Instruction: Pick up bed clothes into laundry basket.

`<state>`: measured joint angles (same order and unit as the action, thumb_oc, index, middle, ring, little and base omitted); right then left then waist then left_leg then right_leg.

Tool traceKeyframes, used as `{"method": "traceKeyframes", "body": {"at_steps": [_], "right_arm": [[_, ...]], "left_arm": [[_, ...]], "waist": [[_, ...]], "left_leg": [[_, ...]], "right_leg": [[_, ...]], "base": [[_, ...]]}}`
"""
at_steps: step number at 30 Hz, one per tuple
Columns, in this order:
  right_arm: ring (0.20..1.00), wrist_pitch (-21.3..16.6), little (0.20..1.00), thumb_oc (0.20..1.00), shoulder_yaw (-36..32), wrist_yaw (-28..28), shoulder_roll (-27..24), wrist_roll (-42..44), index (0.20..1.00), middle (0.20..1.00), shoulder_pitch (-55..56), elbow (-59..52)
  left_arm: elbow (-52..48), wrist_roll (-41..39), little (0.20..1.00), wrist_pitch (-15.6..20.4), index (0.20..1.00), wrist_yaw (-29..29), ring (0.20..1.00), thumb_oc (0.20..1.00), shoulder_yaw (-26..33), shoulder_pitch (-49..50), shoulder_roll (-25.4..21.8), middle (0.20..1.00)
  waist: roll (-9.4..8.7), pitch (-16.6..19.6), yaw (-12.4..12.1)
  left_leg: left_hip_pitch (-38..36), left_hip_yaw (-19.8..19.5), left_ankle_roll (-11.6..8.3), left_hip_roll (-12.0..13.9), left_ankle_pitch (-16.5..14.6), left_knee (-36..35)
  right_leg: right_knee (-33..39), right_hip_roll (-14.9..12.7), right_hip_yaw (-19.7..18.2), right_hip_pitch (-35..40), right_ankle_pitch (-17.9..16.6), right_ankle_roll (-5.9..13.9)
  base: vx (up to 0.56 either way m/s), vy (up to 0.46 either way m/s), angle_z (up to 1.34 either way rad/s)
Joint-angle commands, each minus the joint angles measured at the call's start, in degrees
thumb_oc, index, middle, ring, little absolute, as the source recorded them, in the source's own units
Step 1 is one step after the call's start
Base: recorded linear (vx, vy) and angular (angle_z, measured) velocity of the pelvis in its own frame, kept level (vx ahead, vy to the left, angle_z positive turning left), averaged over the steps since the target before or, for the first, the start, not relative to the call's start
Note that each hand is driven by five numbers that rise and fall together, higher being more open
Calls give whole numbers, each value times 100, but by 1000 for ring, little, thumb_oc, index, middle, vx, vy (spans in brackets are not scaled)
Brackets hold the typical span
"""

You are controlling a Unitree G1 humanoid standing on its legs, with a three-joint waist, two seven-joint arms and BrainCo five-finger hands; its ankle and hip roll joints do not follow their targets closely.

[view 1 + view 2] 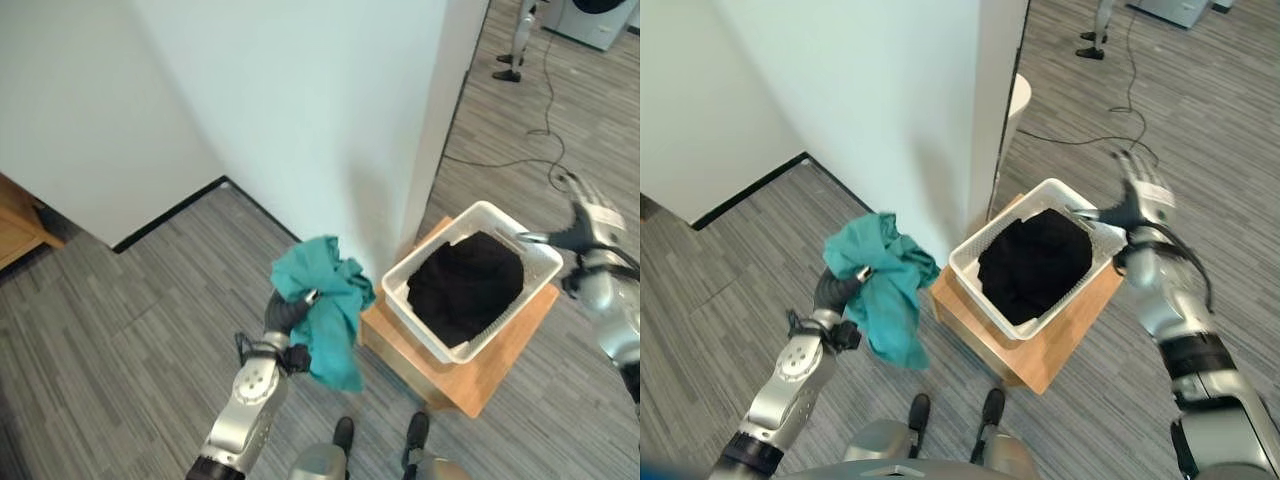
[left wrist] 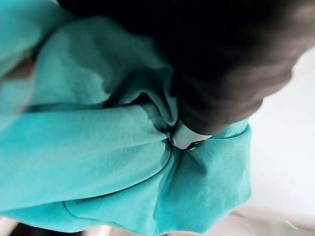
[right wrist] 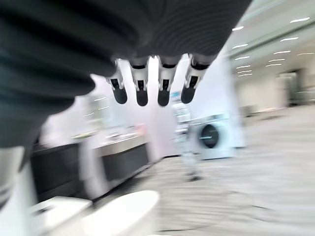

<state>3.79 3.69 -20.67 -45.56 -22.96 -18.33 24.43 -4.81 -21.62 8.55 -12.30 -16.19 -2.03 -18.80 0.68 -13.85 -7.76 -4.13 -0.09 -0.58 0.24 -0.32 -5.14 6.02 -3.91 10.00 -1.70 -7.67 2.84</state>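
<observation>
**Teal garment held up, basket waiting to the right**

From where I stood, the robot's left hand (image 1: 288, 312) was at about seven o'clock in the scene, raised off the striped grey floor (image 1: 130, 320) with its fingers curled into a bunched teal cloth (image 1: 330, 310). The cloth hung down from that grip in loose folds, clear of the floor, and the wrist view showed a silver fingertip (image 2: 186, 137) sunk into the gathered fabric. I judged it was carried high like that so no trailing edge would drag or catch on the way across.

Behind it, toward twelve o'clock, rose a white wall (image 1: 300, 100) that ended in a corner.

Just right of the cloth, at roughly four o'clock, a white laundry basket (image 1: 420, 315) sat on a low wooden stand (image 1: 480, 385), tucked against the wall's corner. It sat at an angle to the robot. Inside lay a heap of black clothing (image 1: 465, 285) that covered most of the bottom. The teal piece was near the basket's nearest corner but not yet over its rim.

At three o'clock the right hand (image 1: 1140, 205) was moving beside the basket's far rim, fingers straight and spread, holding nothing. It seemed to be sweeping past the basket, though I couldn't tell whether it touched it.
</observation>
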Motion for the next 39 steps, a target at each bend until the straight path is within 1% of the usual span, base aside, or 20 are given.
{"method": "traceKeyframes", "body": {"at_steps": [1, 6, 7, 9, 11, 12, 15, 16, 18, 21, 22, 24, 25, 27, 29, 30, 32, 33, 36, 39], "right_arm": [[1000, -101, 1000, 1000, -75, -373, -70, 635, 1000, 1000, 39, 717], [1000, -71, 1000, 1000, 94, -271, 701, 1113, 1000, 1000, 506, 2779], [1000, -88, 1000, 1000, 99, -278, 707, 1121, 1000, 1000, 489, 2807], [1000, -85, 1000, 1000, 11, -160, 1138, 1439, 1000, 1000, 839, 3792], [1000, -39, 1000, 1000, -31, -35, 1406, 1536, 1000, 1000, 1155, 4204], [1000, -47, 1000, 1000, -37, -36, 1410, 1539, 1000, 1000, 1153, 4208], [1000, -96, 1000, 1000, -283, 172, 1840, 1886, 1000, 1000, 1814, 4676], [1000, -100, 1000, 1000, -292, 173, 1843, 1887, 1000, 1000, 1823, 4673], [1000, -193, 1000, 1000, -457, 292, 2158, 2233, 1000, 1000, 2216, 4796], [1000, -296, 1000, 1000, -563, 356, 2360, 2548, 1000, 1000, 2416, 4769], [1000, -295, 1000, 1000, -565, 356, 2360, 2548, 1000, 1000, 2416, 4768], [1000, -369, 1000, 1000, -498, 382, 2476, 2662, 1000, 1000, 2427, 4642], [1000, -405, 1000, 1000, -350, 361, 2553, 2682, 1000, 1000, 2328, 4504], [1000, -404, 1000, 1000, -353, 360, 2553, 2683, 1000, 1000, 2325, 4502], [1000, -430, 1000, 1000, -205, 333, 2613, 2673, 1000, 1000, 2236, 4344], [1000, -482, 1000, 1000, -63, 319, 2620, 2670, 1000, 1000, 2141, 4137], [1000, -487, 1000, 1000, 97, 285, 2623, 2608, 1000, 1000, 2062, 3923], [1000, -486, 1000, 1000, 95, 285, 2624, 2608, 1000, 1000, 2062, 3922], [1000, -498, 1000, 1000, 260, 260, 2641, 2446, 1000, 1000, 2111, 3789], [1000, -503, 1000, 1000, 295, 262, 2662, 2451, 1000, 1000, 2113, 3865]], "left_arm": [[-442, 468, 200, 452, 200, -128, 200, 200, -372, -775, -70, 200], [-705, 823, 200, 532, 200, -252, 200, 200, -681, -1798, -27, 200], [-696, 825, 200, 535, 200, -255, 200, 200, -688, -1809, -31, 200], [-809, 923, 200, 550, 200, -292, 200, 200, -792, -2349, -40, 200], [-870, 954, 200, 583, 200, -292, 200, 200, -826, -2601, -21, 200], [-862, 958, 200, 589, 200, -297, 200, 200, -835, -2611, -22, 200], [-861, 1219, 200, 602, 200, -389, 200, 200, -880, -3138, 22, 200], [-845, 1226, 200, 609, 200, -396, 200, 200, -894, -3149, 28, 200], [-625, 1288, 200, 559, 200, -438, 200, 200, -985, -3460, 255, 200], [22, 1357, 200, 468, 200, -482, 200, 200, -1163, -3764, 486, 200], [27, 1357, 200, 472, 200, -483, 200, 200, -1165, -3768, 488, 200], [653, 1559, 200, 329, 200, -570, 200, 200, -1302, -4050, 597, 200], [1260, 1754, 200, 209, 200, -646, 200, 200, -1442, -4290, 751, 200], [1279, 1757, 200, 218, 200, -650, 200, 200, -1444, -4303, 758, 200], [1577, 2089, 200, 91, 200, -718, 200, 200, -1547, -4464, 801, 200], [2036, 2398, 200, -30, 200, -832, 200, 200, -1652, -4719, 815, 200], [2486, 2853, 200, -120, 200, -932, 200, 200, -1850, -5016, 778, 200], [2490, 2854, 200, -118, 200, -933, 200, 200, -1851, -5018, 779, 200], [2824, 3382, 200, -225, 200, -968, 200, 200, -2032, -5436, 503, 200], [3018, 3453, 200, -261, 200, -1033, 200, 200, -2049, -5711, 421, 200]], "waist": [[-138, 272, 224], [-27, 258, 524], [-33, 252, 519], [20, 246, 682], [55, 251, 801], [48, 245, 797], [103, 257, 1047], [101, 255, 1038], [127, 249, 1254], [151, 255, 1422], [151, 254, 1418], [174, 257, 1564], [191, 241, 1638], [192, 239, 1631], [200, 237, 1688], [197, 217, 1744], [191, 186, 1782], [191, 187, 1778], [150, 170, 1824], [119, 164, 1818]], "left_leg": [[223, 179, -447, 444, -225, 14], [114, 326, -418, 452, -271, 14], [110, 327, -418, 453, -275, 14], [76, 378, -425, 455, -285, 14], [64, 407, -438, 454, -274, 14], [103, 410, -432, 448, -201, 14], [44, 491, -459, 470, -265, 14], [40, 491, -460, 471, -267, 14], [6, 555, -474, 500, -273, 14], [-27, 651, -490, 539, -271, 14], [-27, 653, -490, 539, -272, 14], [-29, 762, -501, 575, -248, 14], [-19, 864, -512, 600, -235, 14], [-18, 870, -512, 601, -235, 14], [16, 916, -512, 610, -226, 14], [55, 963, -510, 613, -223, 14], [112, 1055, -507, 615, -215, 14], [113, 1058, -507, 615, -215, 14], [185, 1220, -521, 620, -197, 14], [246, 1262, -535, 630, -173, 14]], "right_leg": [[-102, -738, 193, 752, 813, 765], [-102, -761, 25, 729, 781, 783], [-102, -761, 24, 732, 783, 784], [-102, -772, -26, 715, 772, 798], [-102, -772, -40, 706, 764, 807], [-102, -775, -41, 668, 701, 797], [-102, -752, -87, 672, 743, 817], [-102, -751, -86, 677, 745, 817], [-102, -739, -142, 674, 745, 816], [-102, -712, -233, 639, 743, 819], [-102, -712, -235, 638, 742, 819], [-102, -686, -334, 566, 710, 825], [-102, -671, -412, 490, 681, 827], [-102, -670, -419, 486, 679, 827], [-102, -669, -464, 417, 658, 835], [-102, -667, -510, 327, 623, 858], [-102, -666, -584, 205, 579, 888], [-102, -666, -587, 202, 579, 888], [-102, -659, -642, 39, 499, 941], [-102, -657, -644, -49, 469, 955]], "base": [[19, 20, -28], [15, 11, -18], [11, -3, -6], [30, -9, -32], [7, -6, -22], [16, -3, -14], [49, -15, -9], [0, 0, 0], [28, -13, -24], [24, -6, -22], [34, -2, -27], [28, 8, -39], [17, 7, -26], [10, 1, -13], [5, 8, -25], [-7, 17, -17], [-8, 21, -19], [14, 17, -30], [11, 6, -24], [-7, -5, -11]]}}
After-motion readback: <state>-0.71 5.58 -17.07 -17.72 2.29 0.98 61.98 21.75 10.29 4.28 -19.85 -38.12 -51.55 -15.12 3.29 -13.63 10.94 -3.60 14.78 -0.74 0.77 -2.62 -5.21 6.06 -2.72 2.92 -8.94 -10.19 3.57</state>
